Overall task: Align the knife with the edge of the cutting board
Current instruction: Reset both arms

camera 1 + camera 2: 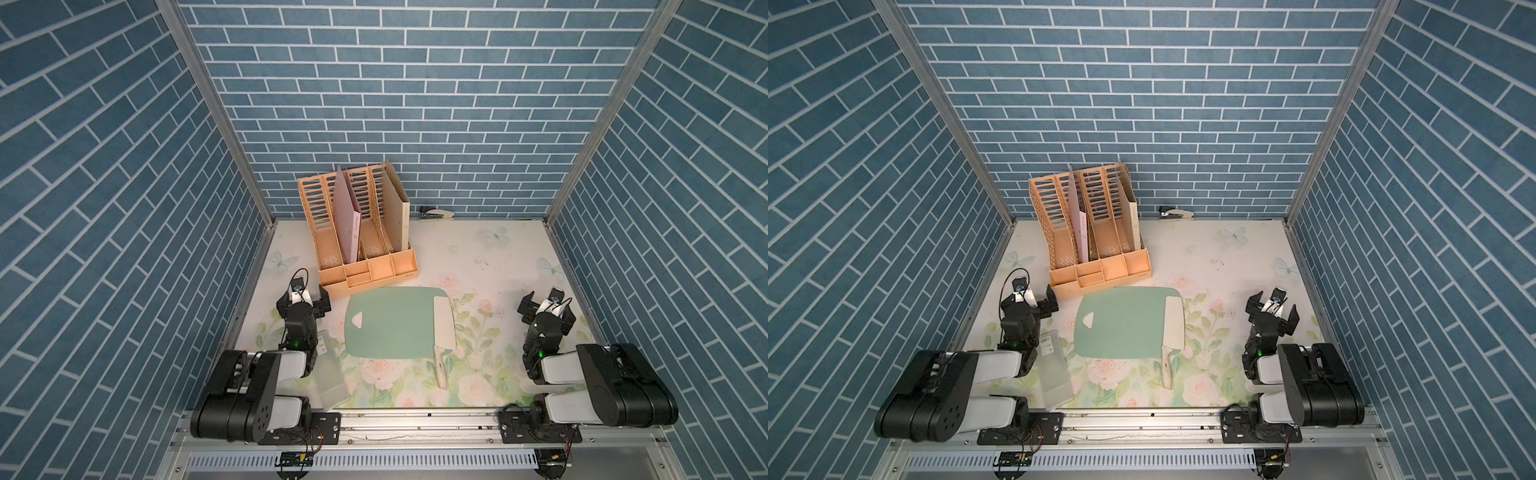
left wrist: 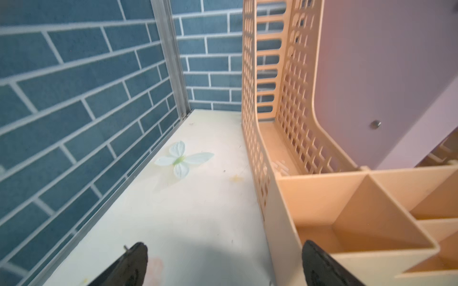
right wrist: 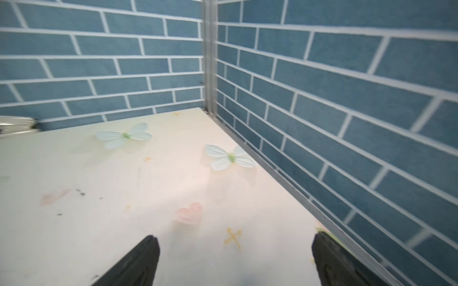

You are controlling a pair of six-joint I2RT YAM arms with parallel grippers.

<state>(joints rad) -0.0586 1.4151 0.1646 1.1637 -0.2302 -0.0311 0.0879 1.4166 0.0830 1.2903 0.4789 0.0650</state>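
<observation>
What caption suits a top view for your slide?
Knife lies along one end of the cutting board, handle overhanging; left end effector and right end effector open, empty.

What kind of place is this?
Probably a robot practice booth, not a real kitchen: blue brick-pattern walls box in a flowery tabletop, and two black robot arms sit on a metal rail.

The cutting board [image 1: 390,322] is lying mid-counter [image 1: 478,257], toward the near edge. The knife [image 1: 444,328] is lying along the board's right end, with its blade on the board and its handle sticking past the board's near edge onto the counter. The file organiser [image 1: 365,266] is standing just behind the board, left of centre. The stapler [image 1: 436,213] is sitting at the far edge, right of the organiser. The sleeve [image 1: 330,374] is lying left of the board, toward the near left corner. The left hand [image 1: 303,297] is sitting by the left edge and the right hand [image 1: 548,305] by the right edge.
</observation>
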